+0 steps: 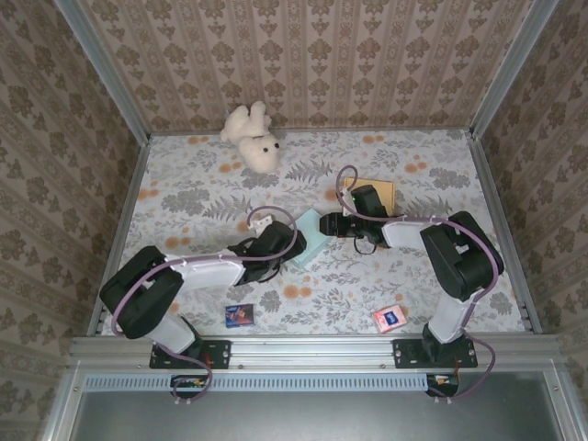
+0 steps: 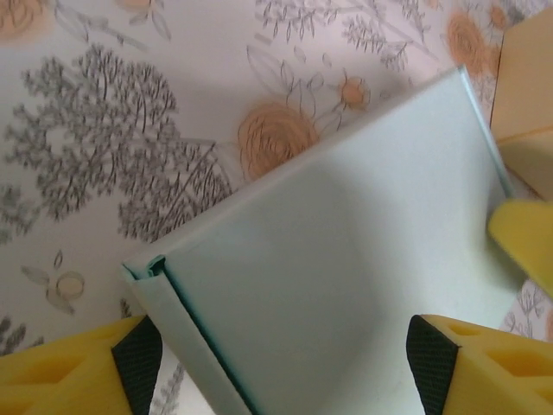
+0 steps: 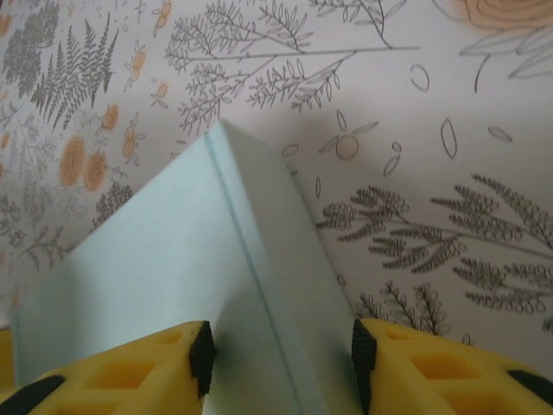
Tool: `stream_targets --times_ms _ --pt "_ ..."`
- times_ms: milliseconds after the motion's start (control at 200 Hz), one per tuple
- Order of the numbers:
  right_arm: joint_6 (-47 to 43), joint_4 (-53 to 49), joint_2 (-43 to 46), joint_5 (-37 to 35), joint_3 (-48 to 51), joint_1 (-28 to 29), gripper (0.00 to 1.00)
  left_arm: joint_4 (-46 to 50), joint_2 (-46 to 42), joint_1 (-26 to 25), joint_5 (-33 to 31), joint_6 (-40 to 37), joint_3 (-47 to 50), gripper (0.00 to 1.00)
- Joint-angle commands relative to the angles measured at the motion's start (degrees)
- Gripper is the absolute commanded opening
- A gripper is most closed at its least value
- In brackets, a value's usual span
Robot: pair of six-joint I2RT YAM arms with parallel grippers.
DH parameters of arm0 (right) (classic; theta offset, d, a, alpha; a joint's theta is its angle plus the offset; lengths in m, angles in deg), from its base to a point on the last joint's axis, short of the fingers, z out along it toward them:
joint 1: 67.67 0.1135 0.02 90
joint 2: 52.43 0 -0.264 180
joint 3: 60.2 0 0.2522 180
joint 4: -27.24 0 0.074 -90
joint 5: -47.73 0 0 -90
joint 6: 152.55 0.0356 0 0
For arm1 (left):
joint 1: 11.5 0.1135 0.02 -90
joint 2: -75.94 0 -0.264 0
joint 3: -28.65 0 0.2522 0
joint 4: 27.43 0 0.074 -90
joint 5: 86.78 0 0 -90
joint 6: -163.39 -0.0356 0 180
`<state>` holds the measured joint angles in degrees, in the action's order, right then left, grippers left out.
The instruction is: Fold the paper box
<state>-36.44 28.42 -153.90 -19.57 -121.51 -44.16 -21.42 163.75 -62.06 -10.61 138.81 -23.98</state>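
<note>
The paper box [image 1: 308, 237] is pale teal and lies at mid-table between both arms. From the left, my left gripper [image 1: 290, 246] reaches over it. In the left wrist view the box [image 2: 346, 259] shows a broad flat face with a narrow folded flap along its left side; my left gripper [image 2: 282, 363] is open, its pads standing wide on either side of that face. My right gripper [image 1: 329, 223] meets the box's far right edge. In the right wrist view a folded ridge of the box [image 3: 173, 277] runs between the jaws, and my right gripper [image 3: 278, 359] is part open.
A white teddy bear [image 1: 253, 136] lies at the back. A tan box sits behind the right gripper and shows as a tan box [image 2: 527, 86] in the left wrist view. A small blue card [image 1: 239, 315] and a pink card [image 1: 389, 318] lie near the front edge.
</note>
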Motion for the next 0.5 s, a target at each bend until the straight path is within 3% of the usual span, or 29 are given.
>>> stream_targets --times_ms 0,240,495 --pt "3.61 3.63 3.53 6.11 2.66 0.75 0.48 -1.00 1.15 1.60 0.85 -3.25 -4.98 0.78" --pt "7.83 8.62 6.52 5.11 2.61 1.00 0.48 0.37 6.04 7.06 2.71 -8.00 -12.44 0.77" --pt "8.93 9.57 2.97 2.42 -2.59 1.19 0.48 6.50 13.31 12.01 2.72 -13.76 -24.64 0.78"
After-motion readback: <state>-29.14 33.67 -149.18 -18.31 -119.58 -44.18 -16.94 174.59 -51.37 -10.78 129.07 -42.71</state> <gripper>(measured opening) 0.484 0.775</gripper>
